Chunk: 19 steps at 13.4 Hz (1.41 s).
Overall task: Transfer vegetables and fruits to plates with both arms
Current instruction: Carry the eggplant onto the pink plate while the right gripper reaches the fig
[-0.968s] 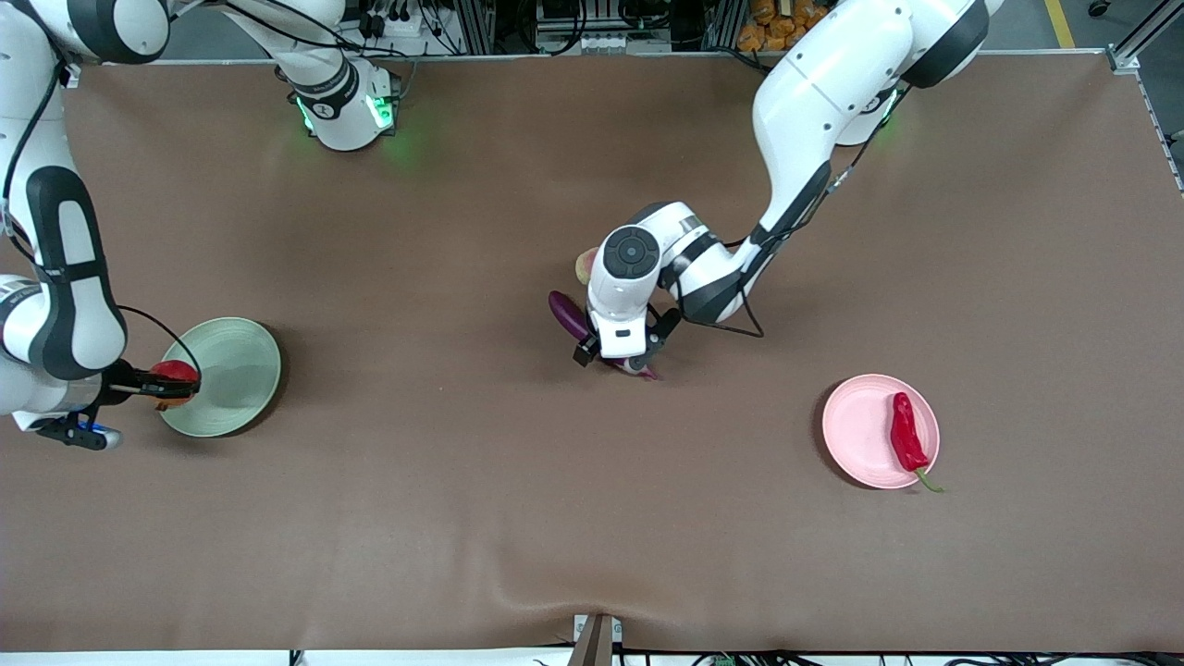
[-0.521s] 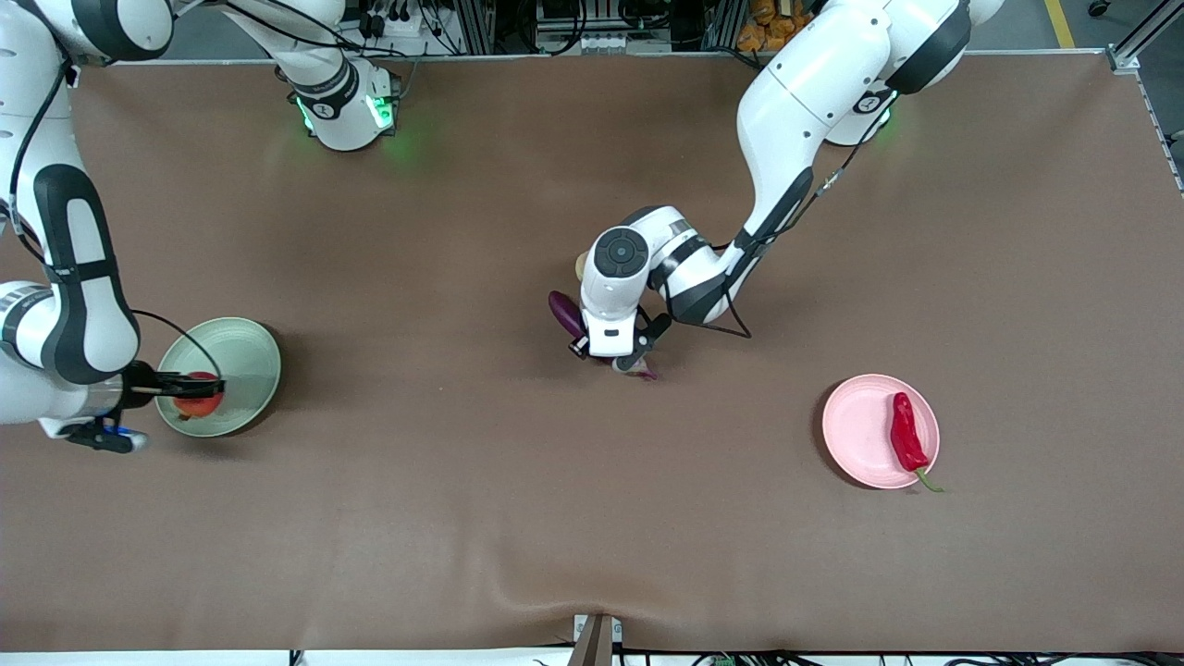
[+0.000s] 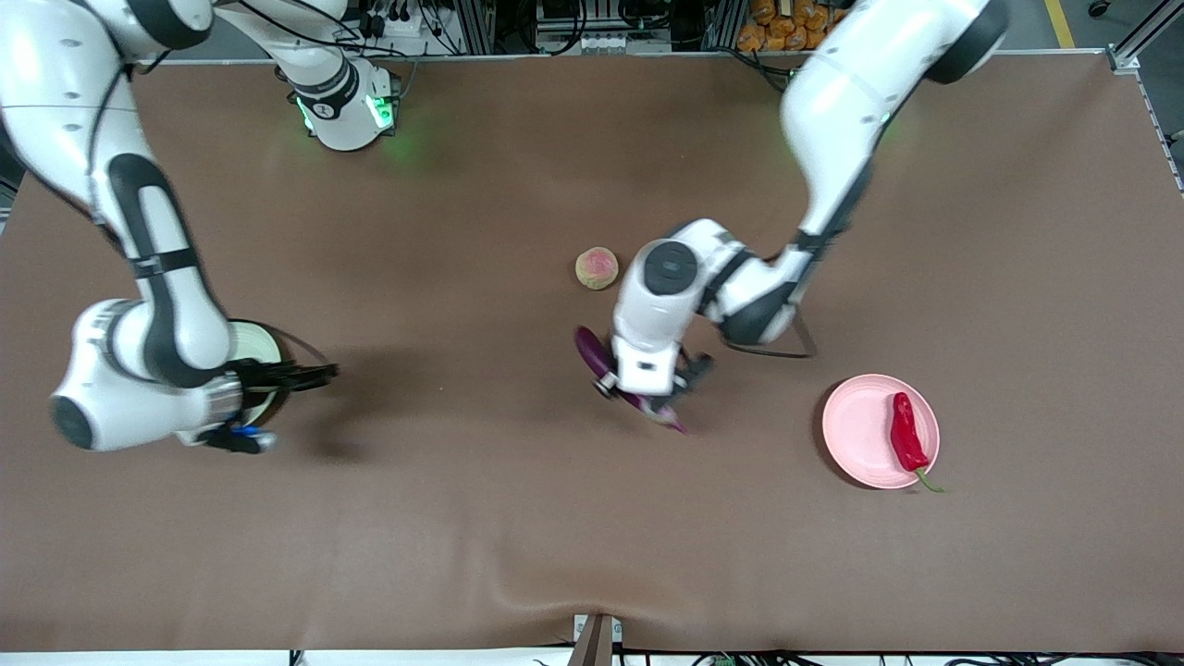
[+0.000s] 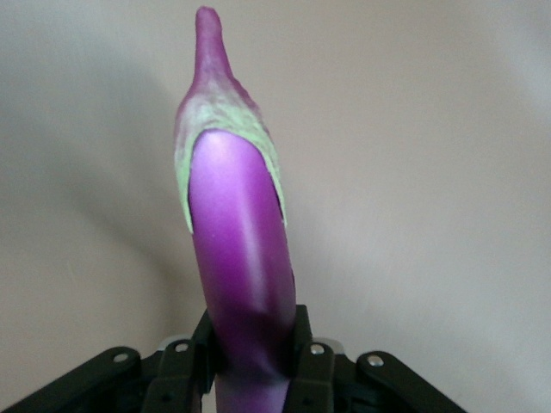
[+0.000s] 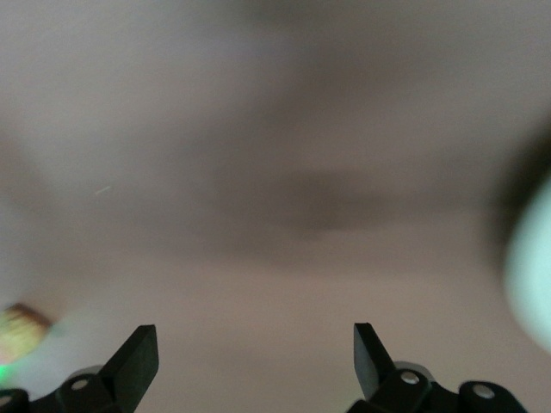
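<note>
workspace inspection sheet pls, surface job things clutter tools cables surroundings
surface: brown table cover, wrinkled at the edge nearest the front camera.
job's things: eggplant in the left tool; chili pepper on the pink plate; yellow-green fruit on the cover; green plate mostly hidden by the right arm; red-orange fruit not visible.
clutter: nothing seen.
grippers: left tool shut on the eggplant, over mid-table; right tool open, empty, over the cover beside the green plate.
cables: black cables along both arms.
surroundings: frames, wiring and orange items past the table by the bases.
</note>
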Each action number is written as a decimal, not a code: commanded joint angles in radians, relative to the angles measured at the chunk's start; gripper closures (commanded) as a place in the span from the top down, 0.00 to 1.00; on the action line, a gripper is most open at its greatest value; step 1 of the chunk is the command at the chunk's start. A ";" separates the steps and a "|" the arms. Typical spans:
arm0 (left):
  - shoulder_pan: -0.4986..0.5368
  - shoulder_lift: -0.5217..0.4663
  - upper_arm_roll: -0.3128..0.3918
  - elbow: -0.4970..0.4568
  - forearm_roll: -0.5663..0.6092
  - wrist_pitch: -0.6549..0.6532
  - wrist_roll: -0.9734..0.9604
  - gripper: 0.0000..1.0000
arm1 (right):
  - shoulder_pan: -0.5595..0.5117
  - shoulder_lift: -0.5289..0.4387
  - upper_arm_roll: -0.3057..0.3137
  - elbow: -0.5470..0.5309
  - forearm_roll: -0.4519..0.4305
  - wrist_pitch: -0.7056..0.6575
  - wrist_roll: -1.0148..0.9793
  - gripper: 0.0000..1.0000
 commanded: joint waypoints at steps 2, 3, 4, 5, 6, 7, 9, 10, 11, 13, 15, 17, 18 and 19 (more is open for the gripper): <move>0.182 -0.068 -0.017 -0.022 0.006 -0.070 0.324 0.00 | 0.220 -0.043 -0.008 -0.031 0.103 0.014 0.150 1.00; 0.222 -0.077 -0.017 -0.024 0.004 -0.089 0.411 0.00 | 0.281 -0.045 -0.008 -0.031 0.112 0.045 0.198 1.00; 0.274 -0.088 -0.018 -0.025 0.004 -0.121 0.513 0.00 | 0.361 -0.045 -0.008 -0.034 0.112 0.082 0.268 1.00; 0.318 -0.088 -0.020 -0.022 0.004 -0.147 0.647 0.00 | 0.440 -0.046 -0.008 -0.038 0.112 0.128 0.357 1.00; 0.360 -0.086 -0.017 -0.025 0.001 -0.156 0.784 0.00 | 0.517 -0.049 -0.008 -0.046 0.112 0.155 0.434 1.00; 0.406 -0.077 -0.015 -0.028 0.001 -0.156 0.897 0.00 | 0.589 -0.051 -0.010 -0.055 0.111 0.198 0.488 1.00; 0.493 -0.049 -0.017 -0.032 -0.009 -0.155 1.093 0.00 | 0.714 -0.046 -0.014 -0.092 0.094 0.333 0.571 1.00; 0.521 -0.033 -0.017 -0.032 -0.035 -0.153 1.154 0.00 | 0.760 -0.046 -0.019 -0.118 0.086 0.385 0.573 1.00; 0.532 -0.016 -0.015 -0.032 -0.081 -0.152 1.191 0.00 | 0.791 -0.046 -0.019 -0.129 0.048 0.405 0.573 1.00; 0.549 0.027 -0.012 -0.041 -0.138 -0.130 1.199 0.00 | 0.831 -0.039 -0.019 -0.129 -0.068 0.410 0.611 1.00; 0.560 0.053 -0.012 -0.041 -0.158 -0.130 1.198 0.00 | 0.864 -0.027 -0.019 -0.129 -0.095 0.462 0.689 1.00; 0.560 0.055 -0.012 -0.045 -0.164 -0.130 1.190 0.00 | 0.865 -0.007 -0.022 -0.129 -0.101 0.510 0.703 1.00; 0.560 0.061 -0.012 -0.045 -0.164 -0.130 1.187 0.08 | 0.866 0.003 -0.036 -0.129 -0.130 0.513 0.703 1.00; 0.560 0.067 -0.012 -0.042 -0.164 -0.130 1.181 0.55 | 0.866 0.009 -0.039 -0.129 -0.148 0.518 0.705 1.00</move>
